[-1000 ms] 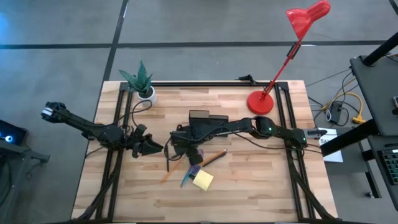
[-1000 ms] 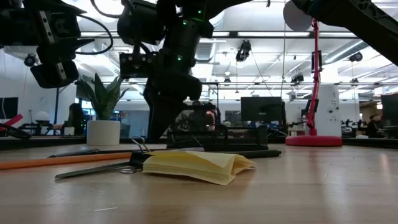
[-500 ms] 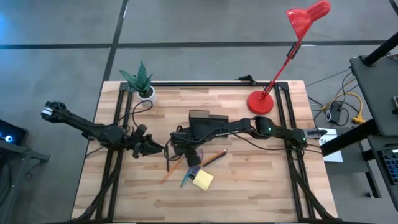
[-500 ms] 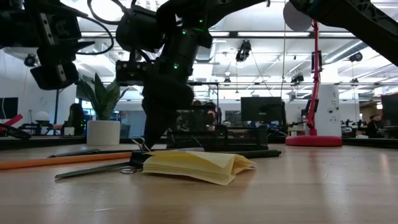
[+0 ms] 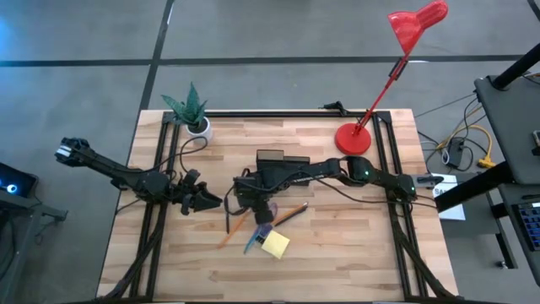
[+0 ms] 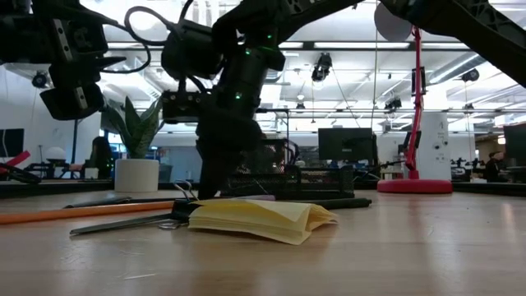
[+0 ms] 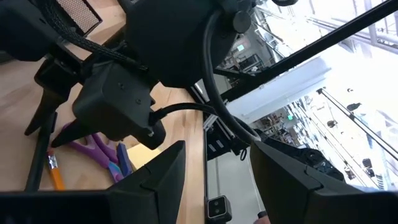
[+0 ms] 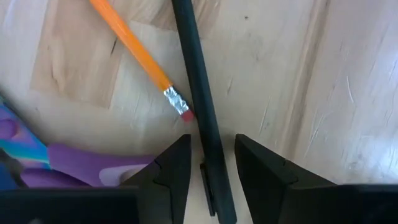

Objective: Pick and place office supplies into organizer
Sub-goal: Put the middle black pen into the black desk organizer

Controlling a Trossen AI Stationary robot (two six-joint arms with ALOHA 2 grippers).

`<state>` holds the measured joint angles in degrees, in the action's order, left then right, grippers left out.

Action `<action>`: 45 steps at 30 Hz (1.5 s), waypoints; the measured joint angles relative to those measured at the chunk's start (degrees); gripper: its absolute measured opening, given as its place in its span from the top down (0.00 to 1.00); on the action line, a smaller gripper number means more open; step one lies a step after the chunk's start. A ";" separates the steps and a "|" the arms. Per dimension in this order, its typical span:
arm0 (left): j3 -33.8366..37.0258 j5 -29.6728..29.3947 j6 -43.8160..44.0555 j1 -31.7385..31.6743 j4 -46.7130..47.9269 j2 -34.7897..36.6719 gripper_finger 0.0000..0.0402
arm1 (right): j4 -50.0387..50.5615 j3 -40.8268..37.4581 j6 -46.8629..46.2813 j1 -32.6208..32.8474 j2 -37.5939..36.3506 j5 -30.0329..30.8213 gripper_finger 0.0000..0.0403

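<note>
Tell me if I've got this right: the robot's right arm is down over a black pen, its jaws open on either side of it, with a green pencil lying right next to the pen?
Nearly. The pencil is orange, not green, as the right wrist view shows. The rest holds: the right gripper is down over the black pen with its jaws open on either side, and the pencil's eraser end lies right beside the pen.

Two black, cable-draped arms (image 5: 337, 173)

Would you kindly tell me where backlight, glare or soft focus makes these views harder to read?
Low view: bright ceiling lights backlight the arms into dark shapes; the yellow sticky-note pad up front stays readable. Left wrist view: the room beyond is washed out white. Right wrist view: evenly lit, with the dark pen and orange pencil clear, and the near fingers soft.
</note>
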<state>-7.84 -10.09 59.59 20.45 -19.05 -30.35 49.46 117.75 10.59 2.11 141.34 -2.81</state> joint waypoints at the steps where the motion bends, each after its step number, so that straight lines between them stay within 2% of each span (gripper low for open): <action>1: 0.00 0.00 0.02 -0.01 0.00 0.00 0.59 | 0.48 0.00 0.25 -0.02 0.00 0.00 0.71; 6: 0.00 -0.02 0.00 0.00 -0.04 0.11 0.59 | 2.65 -0.02 1.73 -0.04 0.00 -0.09 0.72; 12: 0.00 -0.04 -0.05 -0.02 0.01 -0.35 0.59 | 3.11 -0.10 4.24 -0.02 0.02 0.08 0.81; 18: 0.00 -0.07 -0.07 0.00 0.02 -0.54 0.59 | 3.01 -0.24 10.36 0.13 0.02 2.32 0.89; 24: 0.00 -0.29 -0.07 -0.02 -0.09 -0.50 0.59 | 3.47 0.21 12.56 0.11 0.02 4.83 0.91; 36: -0.07 -0.88 -0.55 -0.05 -0.44 0.31 0.59 | 11.46 6.30 12.19 0.10 0.25 11.42 0.94; 43: -0.20 -0.88 -2.03 -0.09 -0.59 1.98 0.59 | 18.81 12.04 7.22 1.78 -0.11 14.10 0.98; 45: -0.17 -0.88 -2.36 -0.12 -0.60 2.16 0.59 | 21.71 13.76 5.88 2.49 -0.11 16.58 0.99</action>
<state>-8.01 -10.97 57.23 20.33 -19.65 -28.19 71.17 131.51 16.47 4.60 141.23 13.77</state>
